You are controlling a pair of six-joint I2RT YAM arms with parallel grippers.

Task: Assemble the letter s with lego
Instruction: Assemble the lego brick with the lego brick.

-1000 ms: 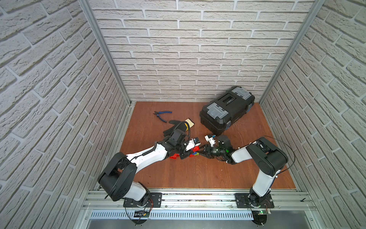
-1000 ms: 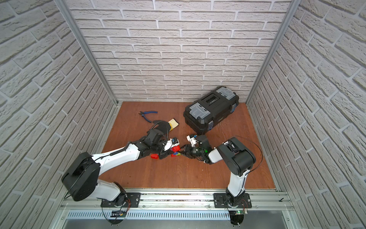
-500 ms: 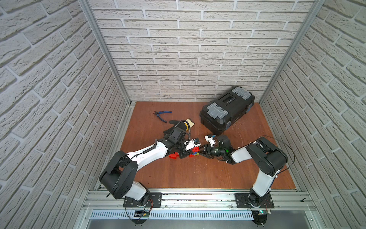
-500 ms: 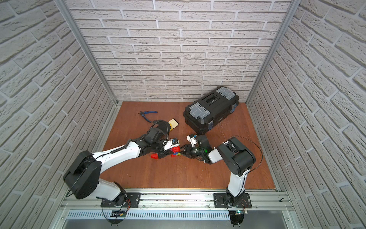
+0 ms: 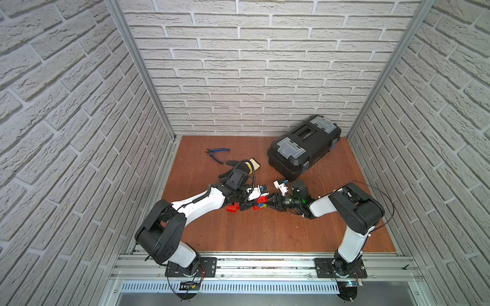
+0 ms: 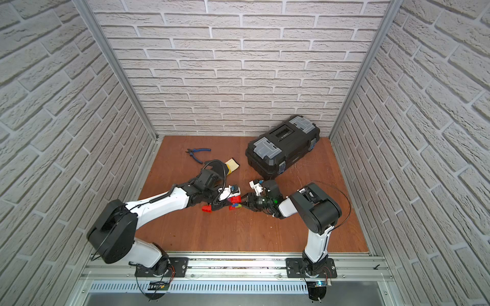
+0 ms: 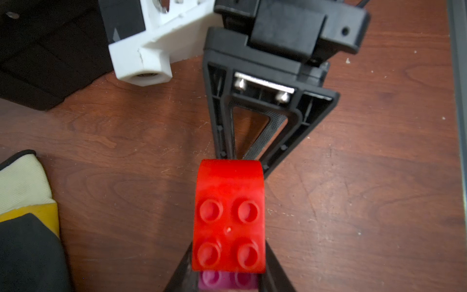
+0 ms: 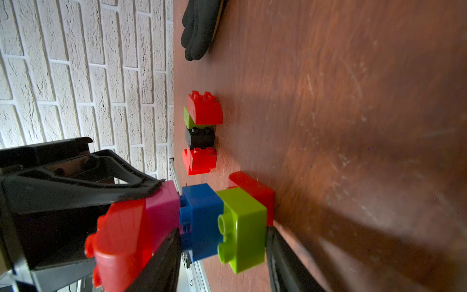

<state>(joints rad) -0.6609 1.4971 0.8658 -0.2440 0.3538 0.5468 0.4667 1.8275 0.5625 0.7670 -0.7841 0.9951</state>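
Joining step, I judge: my left claw (image 7: 227,275) is clamped on the red-pink pair (image 7: 228,222), my right claw (image 8: 222,263) on the blue-green pair (image 8: 202,220); next calls for a square, firm press.

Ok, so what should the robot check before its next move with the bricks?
1. The left hand holds the red-and-pink piece: ok.
2. The right hand holds the blue-and-green piece: ok.
3. Pink touches blue: ok.
4. Pink pushed all the way on: not ok, the blue studs show between them.
5. The spare bricks and the glove are out of the way: ok.
6. Letter S finished: not ok, the bricks are in separate groups.
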